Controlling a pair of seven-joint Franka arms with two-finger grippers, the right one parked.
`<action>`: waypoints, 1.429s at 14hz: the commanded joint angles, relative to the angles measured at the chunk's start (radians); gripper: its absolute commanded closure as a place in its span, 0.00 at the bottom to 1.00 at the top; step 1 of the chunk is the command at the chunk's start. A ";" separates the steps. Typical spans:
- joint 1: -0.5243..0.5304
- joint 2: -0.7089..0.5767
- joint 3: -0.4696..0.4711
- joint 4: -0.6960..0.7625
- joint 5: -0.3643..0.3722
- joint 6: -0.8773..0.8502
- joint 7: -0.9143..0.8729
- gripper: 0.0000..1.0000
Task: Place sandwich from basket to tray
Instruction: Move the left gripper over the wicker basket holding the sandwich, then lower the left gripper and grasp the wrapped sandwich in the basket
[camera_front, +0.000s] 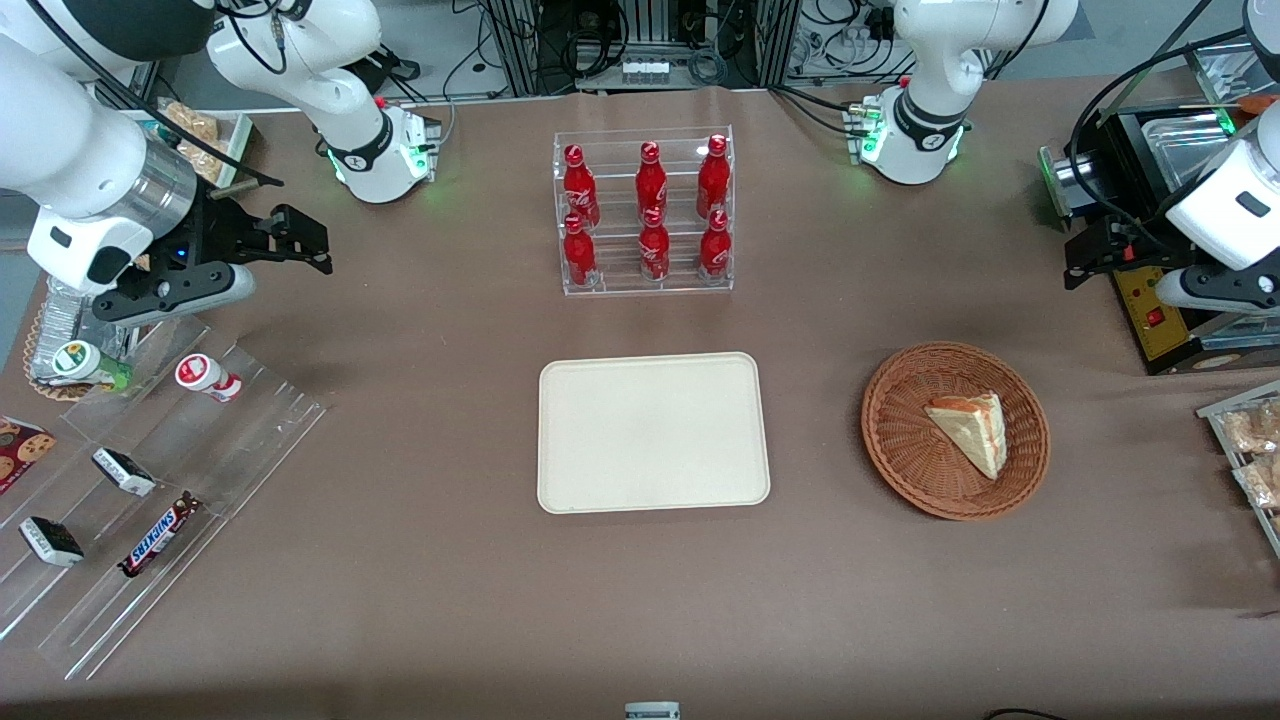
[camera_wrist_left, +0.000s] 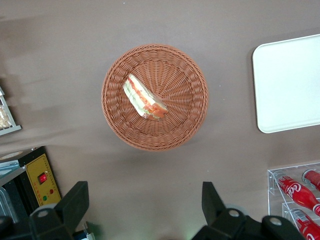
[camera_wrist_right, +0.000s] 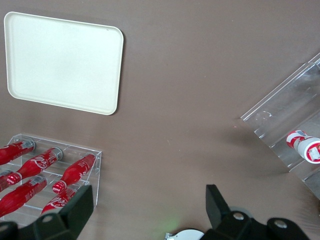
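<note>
The sandwich (camera_front: 970, 430), a pale bread wedge with red-orange and green layers, lies in the round wicker basket (camera_front: 880, 440) toward the working arm's end of the table. The cream tray (camera_front: 650, 430) lies flat at mid-table beside the basket and holds nothing. My left gripper (camera_front: 1078, 262) hangs above the table, farther from the front camera than the basket, open and empty. In the left wrist view the gripper (camera_wrist_left: 142, 200) has its fingers (camera_wrist_left: 75, 200) wide apart, with the sandwich (camera_wrist_left: 144, 97) in the basket (camera_wrist_left: 192, 125) and the tray (camera_wrist_left: 290, 85) to the right.
A clear rack of red bottles (camera_front: 645, 215) stands farther from the front camera than the tray. A black device with a yellow panel (camera_front: 1150, 310) sits close to my gripper. Bagged pastries (camera_front: 1250, 440) lie at the working arm's end, and clear stepped racks with snacks (camera_front: 150, 480) at the parked arm's end.
</note>
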 joint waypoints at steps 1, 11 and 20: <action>0.007 0.013 -0.004 0.029 -0.019 -0.027 0.015 0.00; 0.007 0.022 -0.004 -0.028 0.000 -0.022 0.018 0.00; 0.010 0.100 0.000 -0.569 0.087 0.709 -0.042 0.00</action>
